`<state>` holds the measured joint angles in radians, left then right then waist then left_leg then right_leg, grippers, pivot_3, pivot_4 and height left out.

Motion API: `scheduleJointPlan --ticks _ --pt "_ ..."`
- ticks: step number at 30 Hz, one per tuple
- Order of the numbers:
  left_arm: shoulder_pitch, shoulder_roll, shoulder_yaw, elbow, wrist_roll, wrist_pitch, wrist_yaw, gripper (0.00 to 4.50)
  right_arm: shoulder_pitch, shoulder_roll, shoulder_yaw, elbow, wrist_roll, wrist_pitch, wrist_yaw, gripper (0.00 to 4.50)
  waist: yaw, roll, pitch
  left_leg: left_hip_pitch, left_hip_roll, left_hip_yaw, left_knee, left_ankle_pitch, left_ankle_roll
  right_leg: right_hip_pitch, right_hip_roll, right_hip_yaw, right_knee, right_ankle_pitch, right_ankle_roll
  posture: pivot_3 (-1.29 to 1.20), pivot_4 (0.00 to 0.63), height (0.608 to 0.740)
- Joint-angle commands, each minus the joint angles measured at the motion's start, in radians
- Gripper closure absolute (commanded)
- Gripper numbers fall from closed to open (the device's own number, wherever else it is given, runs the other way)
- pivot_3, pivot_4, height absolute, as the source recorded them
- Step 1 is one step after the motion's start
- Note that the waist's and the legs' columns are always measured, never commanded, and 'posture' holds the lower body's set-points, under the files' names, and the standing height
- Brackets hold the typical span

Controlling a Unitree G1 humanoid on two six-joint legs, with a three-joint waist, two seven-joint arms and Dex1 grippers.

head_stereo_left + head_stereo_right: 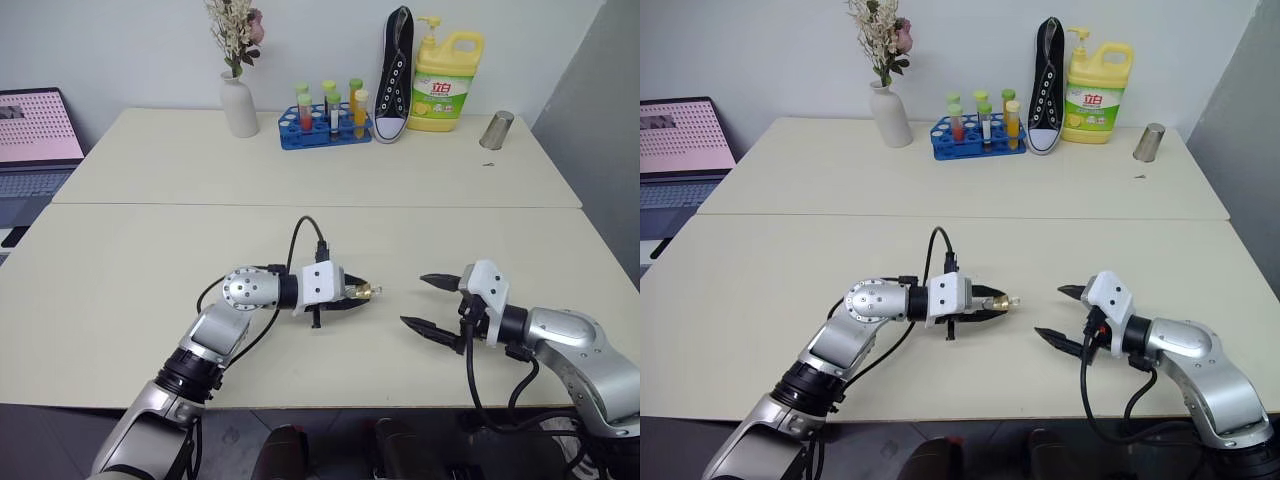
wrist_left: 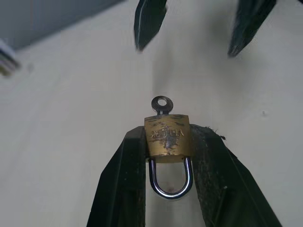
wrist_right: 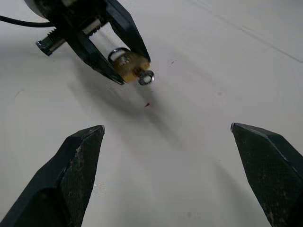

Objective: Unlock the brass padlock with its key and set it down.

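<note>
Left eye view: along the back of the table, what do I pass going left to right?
Vase → tube rack → shoe → soap bottle → metal cup.

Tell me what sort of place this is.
Probably a lab or office test bench, not a home: a plain pale table against a bare wall holds an odd mix of props, a rack of coloured test tubes, a single sneaker and a detergent bottle, with a laptop alongside.
</note>
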<state>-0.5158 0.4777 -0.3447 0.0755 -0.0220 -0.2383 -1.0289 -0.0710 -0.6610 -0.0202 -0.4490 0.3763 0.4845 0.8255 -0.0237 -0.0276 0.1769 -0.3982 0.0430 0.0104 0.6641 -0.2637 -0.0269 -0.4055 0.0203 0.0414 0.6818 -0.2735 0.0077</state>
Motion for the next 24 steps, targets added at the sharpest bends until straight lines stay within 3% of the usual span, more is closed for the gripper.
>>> scheduleJointPlan --ticks 1,4,9,24 --pt "-0.045 0.043 0.014 0.053 0.129 -0.395 0.074 3.54 -0.001 -0.01 -0.033 -0.003 0.044 -0.018 0.031 0.0 -0.002 0.0 0.0 0.0 0.0 0.0 0.0 0.0 0.0 0.0 0.0 0.0 0.0 0.0 0.0 0.0 0.15 0.74" --pt "-0.071 0.072 0.028 0.149 0.227 -0.625 0.166 3.54 -0.035 -0.017 -0.045 -0.008 0.139 0.082 0.057 0.0 -0.002 0.0 0.0 0.001 0.0 0.0 0.0 0.0 0.0 0.0 0.0 0.0 0.0 0.002 -0.003 0.0 0.15 0.74" --pt "-0.101 0.098 0.065 0.241 0.381 -0.858 0.334 3.54 -0.103 -0.003 -0.045 -0.005 0.258 0.192 0.059 0.0 -0.001 0.0 0.0 0.0 0.0 0.0 0.0 0.0 0.0 0.0 0.0 0.0 0.0 0.002 -0.003 0.0 0.15 0.74" --pt "-0.088 0.118 0.063 0.215 0.503 -0.876 0.521 3.54 -0.256 0.064 0.045 0.07 0.348 0.318 0.074 0.0 -0.002 0.0 0.0 0.0 0.001 0.0 0.0 0.0 0.0 0.0 -0.003 -0.001 0.0 0.003 -0.003 0.0 0.15 0.74"
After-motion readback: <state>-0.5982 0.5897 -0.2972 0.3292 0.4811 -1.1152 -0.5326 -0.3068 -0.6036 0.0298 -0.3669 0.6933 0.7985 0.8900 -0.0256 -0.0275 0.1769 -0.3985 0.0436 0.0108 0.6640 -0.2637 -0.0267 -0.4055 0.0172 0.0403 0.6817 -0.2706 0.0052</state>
